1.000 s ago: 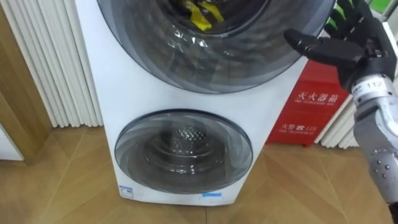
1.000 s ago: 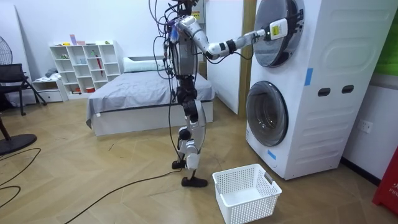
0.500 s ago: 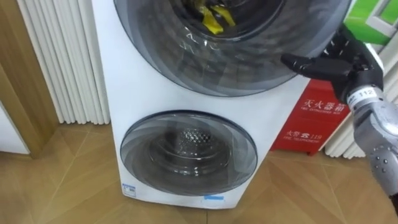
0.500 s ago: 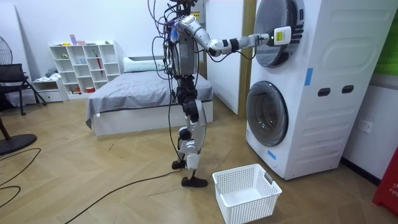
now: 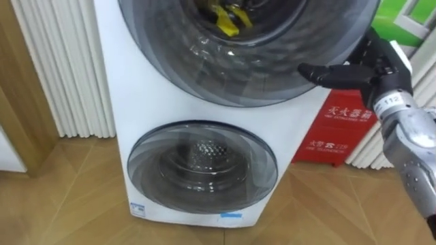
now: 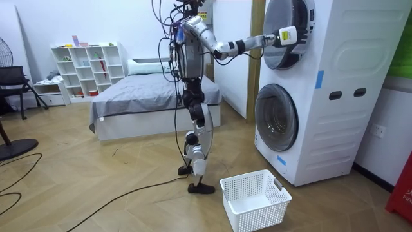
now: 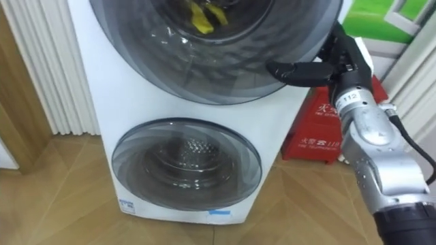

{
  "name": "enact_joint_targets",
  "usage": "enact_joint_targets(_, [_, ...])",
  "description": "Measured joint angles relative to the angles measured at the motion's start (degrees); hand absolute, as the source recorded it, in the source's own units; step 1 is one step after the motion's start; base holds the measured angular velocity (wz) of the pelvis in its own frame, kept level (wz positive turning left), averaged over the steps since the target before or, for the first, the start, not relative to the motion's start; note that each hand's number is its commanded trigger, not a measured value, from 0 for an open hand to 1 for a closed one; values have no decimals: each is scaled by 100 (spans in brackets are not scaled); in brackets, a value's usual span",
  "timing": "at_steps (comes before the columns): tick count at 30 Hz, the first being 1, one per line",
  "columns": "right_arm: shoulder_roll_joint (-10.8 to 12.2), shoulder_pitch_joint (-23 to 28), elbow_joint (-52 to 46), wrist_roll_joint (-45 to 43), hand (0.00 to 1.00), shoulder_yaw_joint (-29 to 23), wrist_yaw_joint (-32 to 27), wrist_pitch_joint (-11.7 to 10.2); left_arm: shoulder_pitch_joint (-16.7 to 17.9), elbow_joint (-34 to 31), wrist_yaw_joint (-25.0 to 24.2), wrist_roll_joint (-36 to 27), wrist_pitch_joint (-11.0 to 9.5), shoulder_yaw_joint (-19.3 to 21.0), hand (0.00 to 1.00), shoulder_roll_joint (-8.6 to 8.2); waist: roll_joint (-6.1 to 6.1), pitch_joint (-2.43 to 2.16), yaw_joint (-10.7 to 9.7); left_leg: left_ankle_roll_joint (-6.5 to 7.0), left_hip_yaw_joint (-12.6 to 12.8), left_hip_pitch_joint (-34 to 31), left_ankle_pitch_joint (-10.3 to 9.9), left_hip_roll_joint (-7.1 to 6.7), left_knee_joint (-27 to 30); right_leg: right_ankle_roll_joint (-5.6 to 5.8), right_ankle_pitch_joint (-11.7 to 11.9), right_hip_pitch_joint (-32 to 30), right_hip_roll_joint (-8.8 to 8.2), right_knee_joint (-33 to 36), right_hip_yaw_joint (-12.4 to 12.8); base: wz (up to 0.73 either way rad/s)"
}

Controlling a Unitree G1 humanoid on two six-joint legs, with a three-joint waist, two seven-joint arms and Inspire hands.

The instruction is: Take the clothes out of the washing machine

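Note:
Two stacked front-loading machines [image 5: 163, 102] stand before me, and the robot stands upright facing them in the room view. Behind the round glass door [image 5: 259, 61] of the upper machine [image 6: 290, 32] lies a yellow garment [image 5: 225, 17] among darker cloth. My right hand [image 5: 371, 68] is raised at that door's right rim, thumb stretched left over the glass, fingers straight along the rim and holding nothing. The lower machine's door [image 5: 202, 170] is closed, its drum bare. A white laundry basket [image 6: 255, 198] sits on the floor beside the robot's feet.
A red cabinet [image 5: 340, 126] stands right of the machines under my right arm. White vertical slats [image 5: 61, 68] and a wooden panel [image 5: 17, 82] are on the left. A bed [image 6: 148, 103] and a white shelf [image 6: 87, 67] stand behind the robot.
My right hand has slid a little left and down along the upper door's rim, its thumb now further over the glass. The head camera has shifted slightly.

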Motion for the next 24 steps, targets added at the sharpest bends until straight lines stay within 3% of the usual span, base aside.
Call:
enact_joint_targets(4, [1,37,-254,-8,0,234,34,0,-43,42,11,-38,-10,-257,0,7,76,-1,-98,0,48,57,0,8,-3,-12,7,16,17,12,71,-12])
enact_joint_targets(10, [1,37,-363,-193,0,293,32,13,-140,53,44,-44,-49,-403,0,13,75,-5,-132,0,73,47,0,10,-14,-14,8,-29,26,25,92,-4])
enact_joint_targets(15, [8,80,-752,-614,0,359,46,248,-104,223,54,-49,-49,-401,0,33,72,-7,-122,0,217,64,0,18,-27,-24,14,-134,57,105,277,-21])
enact_joint_targets(19, [69,584,-1677,-749,0,408,24,411,-25,224,97,-123,-49,-401,0,127,68,-10,-83,-2,227,166,-1,58,-62,-69,40,-143,103,122,205,-28])
enact_joint_targets(24, [297,1220,-2612,-798,0,398,21,422,-87,220,176,-118,-75,-486,0,113,91,-16,-115,-3,229,164,-2,82,-51,-112,62,-157,135,106,217,-10])
